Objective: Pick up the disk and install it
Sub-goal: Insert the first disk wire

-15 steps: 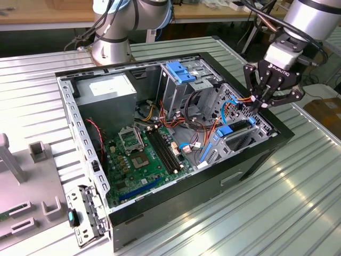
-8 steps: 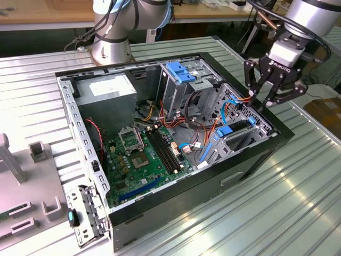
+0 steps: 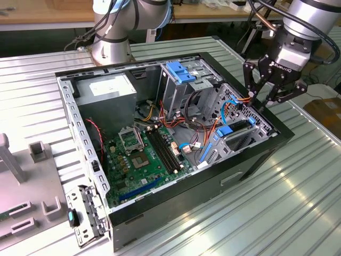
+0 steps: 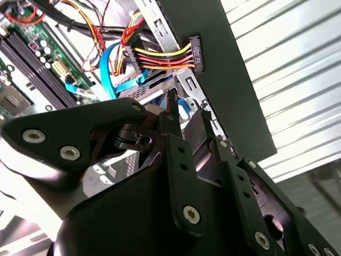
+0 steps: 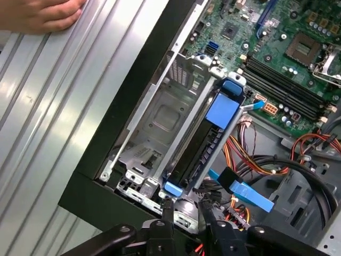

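Observation:
The disk (image 5: 198, 154) stands on edge in a metal bay at the open computer case's corner, a bright blue rail and tab (image 5: 221, 109) along its top. In the exterior view its blue tab (image 3: 226, 130) shows low in the bay on the right side of the case (image 3: 176, 200). My gripper (image 3: 262, 101) hovers above the case's right wall, over the disk's outer end and apart from it. Its two black fingers (image 5: 168, 216) stand spread with nothing held between them, as the second wrist view's gripper (image 4: 189, 130) also shows.
A person's hand (image 5: 42, 13) rests on the ribbed metal table beside the case. Inside lie the green motherboard (image 3: 144, 154), a power supply (image 3: 109, 90), a tall cage with a blue bracket (image 3: 181, 72) and loose cables (image 4: 154, 56). Grey fixtures (image 3: 37, 152) stand at the exterior view's left.

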